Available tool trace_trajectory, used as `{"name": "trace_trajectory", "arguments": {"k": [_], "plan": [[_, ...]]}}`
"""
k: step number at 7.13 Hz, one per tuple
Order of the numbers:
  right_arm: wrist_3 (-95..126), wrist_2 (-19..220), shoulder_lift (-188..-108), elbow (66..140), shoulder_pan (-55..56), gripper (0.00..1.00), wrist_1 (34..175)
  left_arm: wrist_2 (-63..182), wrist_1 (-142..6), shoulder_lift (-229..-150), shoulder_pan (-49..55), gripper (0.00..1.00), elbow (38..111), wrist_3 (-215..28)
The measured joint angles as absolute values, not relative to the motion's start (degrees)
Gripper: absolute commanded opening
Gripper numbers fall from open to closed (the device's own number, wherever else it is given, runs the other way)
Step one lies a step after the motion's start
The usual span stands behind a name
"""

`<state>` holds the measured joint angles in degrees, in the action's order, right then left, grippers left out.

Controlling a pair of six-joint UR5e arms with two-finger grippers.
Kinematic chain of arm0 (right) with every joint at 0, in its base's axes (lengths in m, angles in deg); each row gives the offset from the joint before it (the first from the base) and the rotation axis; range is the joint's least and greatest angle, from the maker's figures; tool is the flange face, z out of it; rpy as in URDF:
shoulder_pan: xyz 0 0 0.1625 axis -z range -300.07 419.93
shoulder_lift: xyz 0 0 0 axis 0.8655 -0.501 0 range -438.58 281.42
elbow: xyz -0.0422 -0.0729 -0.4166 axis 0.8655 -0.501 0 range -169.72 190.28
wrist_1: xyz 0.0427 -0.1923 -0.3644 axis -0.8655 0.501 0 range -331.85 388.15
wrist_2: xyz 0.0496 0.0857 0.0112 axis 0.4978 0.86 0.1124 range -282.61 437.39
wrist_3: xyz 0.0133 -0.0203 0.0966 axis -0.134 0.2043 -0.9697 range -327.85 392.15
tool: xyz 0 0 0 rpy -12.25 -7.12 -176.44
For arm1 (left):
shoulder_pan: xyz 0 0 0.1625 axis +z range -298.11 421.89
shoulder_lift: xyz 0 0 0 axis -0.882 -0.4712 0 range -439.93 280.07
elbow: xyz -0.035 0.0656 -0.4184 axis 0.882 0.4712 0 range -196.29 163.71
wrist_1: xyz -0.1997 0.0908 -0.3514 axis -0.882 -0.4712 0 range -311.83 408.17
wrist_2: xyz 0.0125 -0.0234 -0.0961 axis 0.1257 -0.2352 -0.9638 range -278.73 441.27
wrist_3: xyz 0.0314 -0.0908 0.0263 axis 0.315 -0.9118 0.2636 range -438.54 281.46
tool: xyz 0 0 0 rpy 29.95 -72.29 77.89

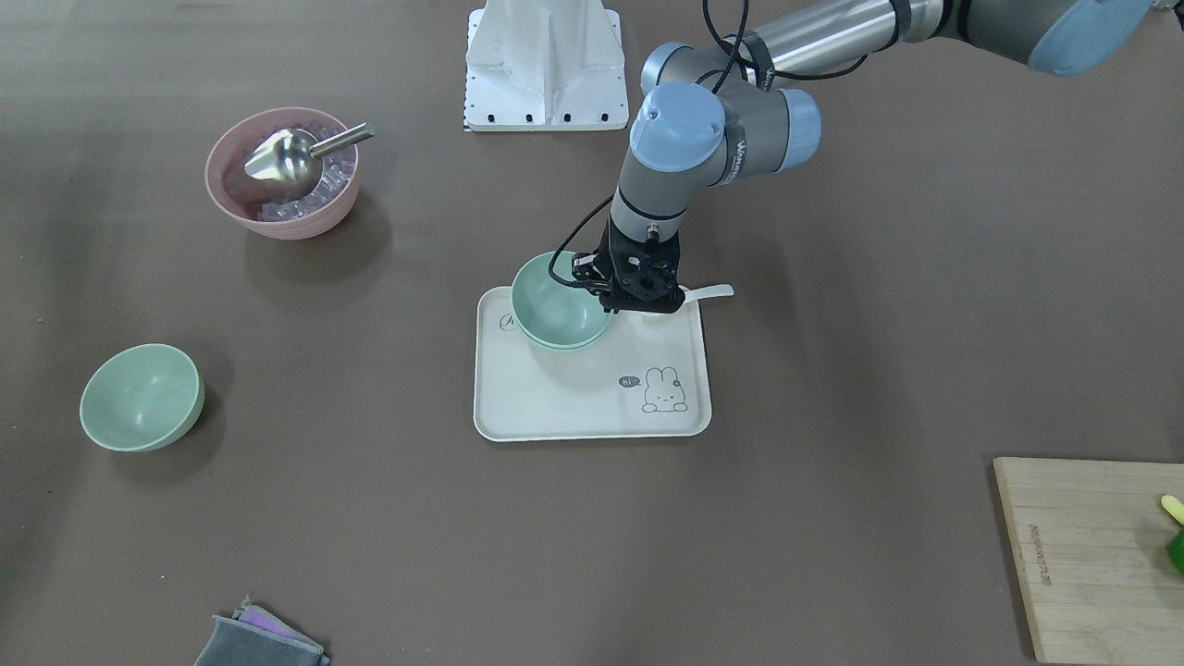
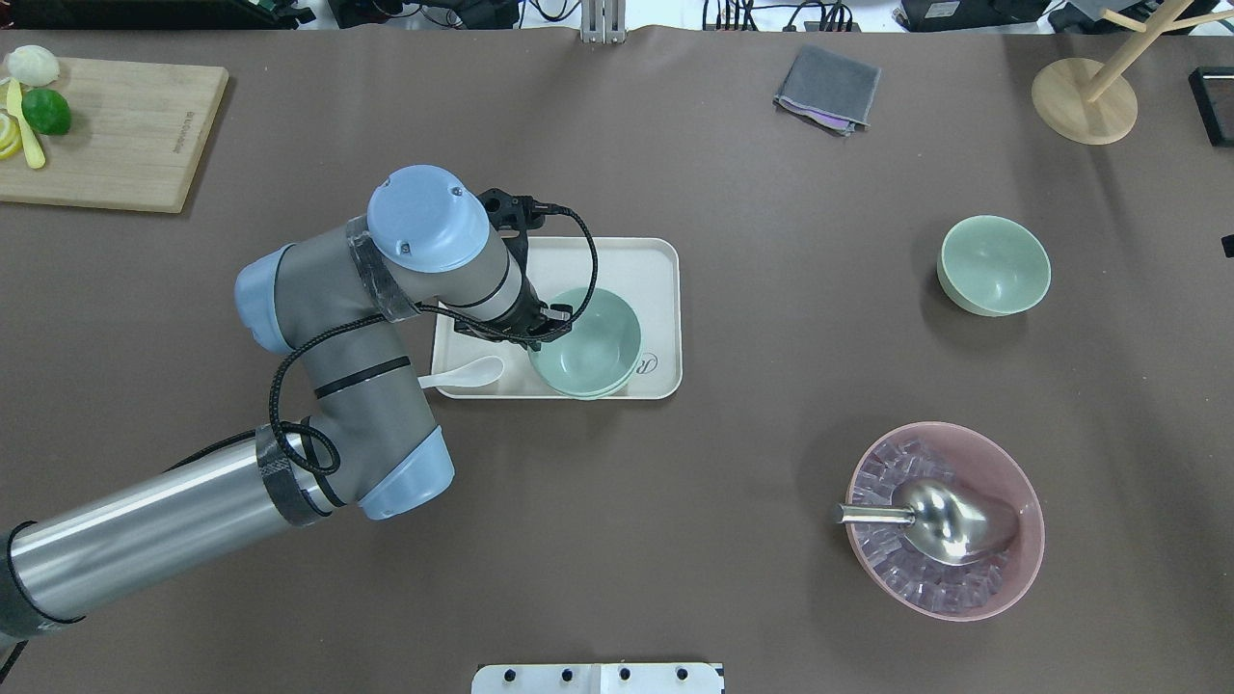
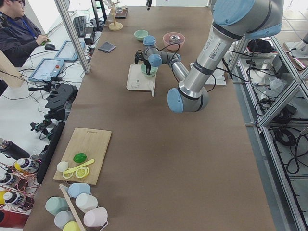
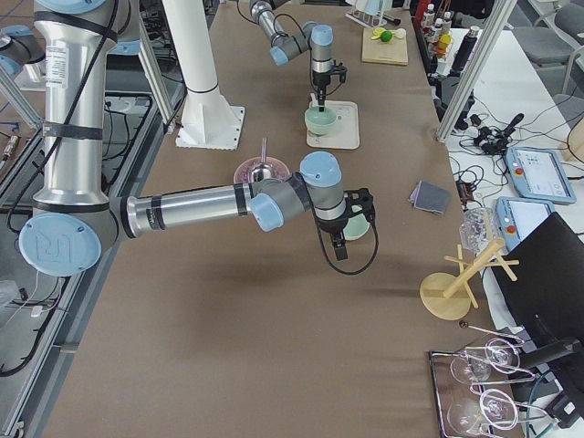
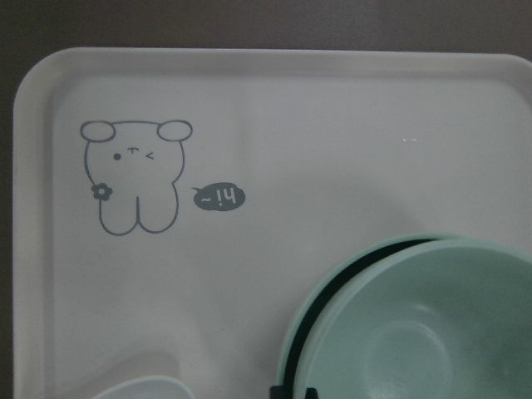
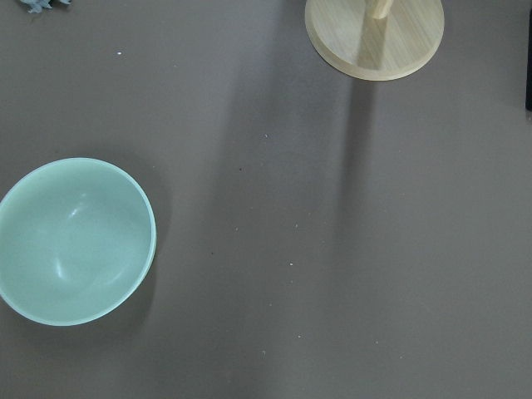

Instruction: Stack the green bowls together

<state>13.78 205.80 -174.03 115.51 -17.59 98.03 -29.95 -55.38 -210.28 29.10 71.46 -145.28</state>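
left pincer [image 1: 615,305] grips stacked green bowls [image 1: 555,313] — on tray [image 1: 592,412].

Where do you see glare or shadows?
Overhead view: glare on the shiny metal scoop in the round pink bowl. Front-facing view: soft shadow beside the lone pale green plastic bowl. Right wrist view: long faint shadow from the round wooden stand.

Overhead, front oppose; wrist seemingly over tray [image 5: 332,125].

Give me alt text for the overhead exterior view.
The left gripper sits at the rim of two nested green bowls on a cream tray, mid-table. A third green bowl stands alone at right, above a pink ice bowl.
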Motion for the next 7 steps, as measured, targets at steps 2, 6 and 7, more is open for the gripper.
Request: {"name": "trace_trajectory", "arguments": {"k": [2, 6, 7], "plan": [[13.8, 205.8, -174.0, 115.6, -17.6, 1.0, 98.0, -30.0, -56.7, -210.1, 29.1, 0.95, 71.5, -145.2], [13.8, 205.9, -174.1, 115.3, -17.6, 1.0, 98.0, -31.4, -51.7, -209.9, 27.5, 0.98, 77.1, -144.8], [13.8, 205.9, -174.0, 115.2, -17.6, 1.0, 98.1, -32.5, -45.5, -209.0, 25.8, 0.98, 81.1, -142.2]]}}
